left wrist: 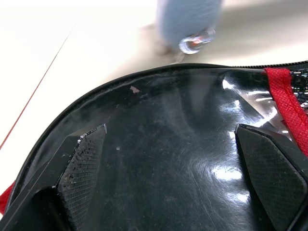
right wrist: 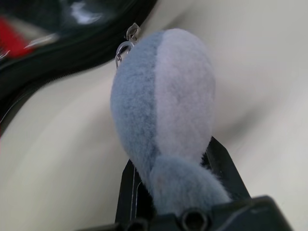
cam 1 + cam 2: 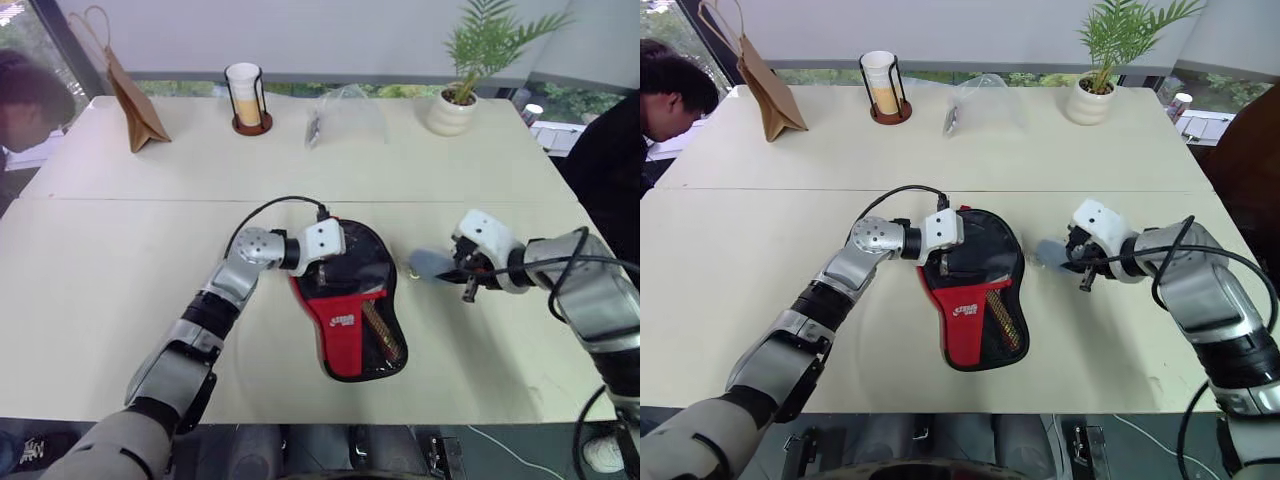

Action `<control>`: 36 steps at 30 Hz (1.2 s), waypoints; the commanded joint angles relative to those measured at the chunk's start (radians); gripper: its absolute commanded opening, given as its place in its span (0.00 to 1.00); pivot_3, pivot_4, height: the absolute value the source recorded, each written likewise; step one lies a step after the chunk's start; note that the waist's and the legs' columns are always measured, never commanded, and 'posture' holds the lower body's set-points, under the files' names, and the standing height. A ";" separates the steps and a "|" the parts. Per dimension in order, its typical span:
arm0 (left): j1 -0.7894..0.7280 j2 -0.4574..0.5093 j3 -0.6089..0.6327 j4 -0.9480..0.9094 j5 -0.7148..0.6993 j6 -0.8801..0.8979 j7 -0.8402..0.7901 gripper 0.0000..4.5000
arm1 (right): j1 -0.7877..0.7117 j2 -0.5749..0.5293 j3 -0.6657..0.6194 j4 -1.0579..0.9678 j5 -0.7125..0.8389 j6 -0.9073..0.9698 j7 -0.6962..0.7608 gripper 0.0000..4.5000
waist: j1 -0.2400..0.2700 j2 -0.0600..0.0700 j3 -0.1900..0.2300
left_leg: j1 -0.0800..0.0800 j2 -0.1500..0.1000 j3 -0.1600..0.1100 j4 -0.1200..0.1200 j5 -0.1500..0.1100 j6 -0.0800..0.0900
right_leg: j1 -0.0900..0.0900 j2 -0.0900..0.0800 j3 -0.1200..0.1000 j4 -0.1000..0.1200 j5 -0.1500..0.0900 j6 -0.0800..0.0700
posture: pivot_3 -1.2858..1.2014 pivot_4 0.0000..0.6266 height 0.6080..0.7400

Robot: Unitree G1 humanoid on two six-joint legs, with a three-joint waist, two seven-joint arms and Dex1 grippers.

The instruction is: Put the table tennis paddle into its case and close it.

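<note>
The case (image 3: 350, 305), a paddle-shaped black fabric pouch with a red panel and glossy clear pocket, is laid flat on the pale bench (image 3: 100, 280), and a striped handle is seen through its mesh. The left gripper (image 1: 178, 168) is pressed on the case's round end with textured fingers (image 1: 82, 168) spread wide. Just right of the case, a fluffy blue-grey plush charm (image 2: 163, 110) on a metal clasp is pinched in the right gripper (image 2: 178, 183); far behind the case stand a paper bag (image 3: 135, 100), a cup (image 3: 245, 95), a clear plastic bag (image 3: 345, 120) and a potted plant (image 3: 465, 70).

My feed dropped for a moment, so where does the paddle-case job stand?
Still under way: the case lies flat on the table, no paddle outside it. In hand: the open left pincer rests on the case; the right pincer grips the fluffy blue zip-pull charm. Left: I cannot tell whether the zip is fully shut.
</note>
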State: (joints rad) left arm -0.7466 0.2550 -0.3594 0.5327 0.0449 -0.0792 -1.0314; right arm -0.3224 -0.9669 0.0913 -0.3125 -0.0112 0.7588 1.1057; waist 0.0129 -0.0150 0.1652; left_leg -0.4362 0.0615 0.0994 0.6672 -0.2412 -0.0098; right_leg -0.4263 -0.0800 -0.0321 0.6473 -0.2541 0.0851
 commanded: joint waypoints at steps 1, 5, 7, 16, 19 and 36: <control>0.031 0.020 -0.037 0.055 0.054 0.019 0.000 1.00 | 0.063 -0.052 -0.061 -0.104 0.048 0.021 0.013 0.00 | -0.001 0.000 0.000 | 0.000 0.000 0.000 0.000 0.000 0.000 | 0.000 0.000 0.000 0.000 0.000 0.000 | 0.52 0.24 0.96; 0.031 0.018 -0.040 0.061 0.055 0.017 -0.001 1.00 | 0.130 -0.086 -0.099 -0.184 0.092 0.032 0.013 0.00 | 0.000 0.000 0.000 | 0.000 0.000 0.000 0.000 0.000 0.000 | 0.000 0.000 0.000 -0.001 0.000 0.000 | 0.52 0.24 0.96; 0.033 0.018 -0.042 0.062 0.055 0.017 -0.002 1.00 | 0.168 -0.105 -0.113 -0.213 0.105 0.027 0.011 0.00 | 0.001 0.000 0.000 | 0.000 0.000 0.000 0.000 0.000 0.000 | 0.001 0.000 0.000 -0.001 0.000 -0.001 | 0.52 0.24 0.96; 0.038 0.017 -0.048 0.061 0.056 0.024 0.005 1.00 | 0.304 -0.183 -0.147 -0.319 0.140 -0.027 0.010 0.00 | 0.003 0.000 -0.001 | 0.000 -0.001 -0.002 0.000 0.000 0.000 | 0.002 0.000 0.000 -0.002 -0.001 -0.001 | 0.52 0.24 0.96; 0.040 0.017 -0.048 0.059 0.055 0.026 0.008 1.00 | 0.313 -0.178 -0.127 -0.321 0.131 -0.070 -0.012 0.00 | 0.002 -0.001 -0.001 | 0.000 -0.001 -0.002 0.000 0.000 0.000 | 0.003 0.000 0.000 -0.003 -0.001 -0.001 | 0.52 0.24 0.96; 0.048 0.018 -0.050 0.045 0.054 0.040 0.012 1.00 | 0.198 -0.201 0.054 -0.263 0.054 -0.302 0.018 0.00 | -0.001 -0.001 -0.001 | 0.005 0.000 -0.002 0.000 0.000 0.000 | 0.006 0.000 0.000 -0.003 -0.001 -0.001 | 0.52 0.24 0.96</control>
State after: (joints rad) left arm -0.7383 0.2535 -0.3724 0.5273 0.0434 -0.0730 -1.0226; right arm -0.1288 -1.1429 0.1427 -0.5537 0.0381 0.4917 1.0802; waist 0.0118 -0.0159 0.1638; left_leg -0.4310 0.0610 0.0977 0.6672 -0.2413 -0.0098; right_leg -0.4201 -0.0800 -0.0320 0.6448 -0.2551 0.0843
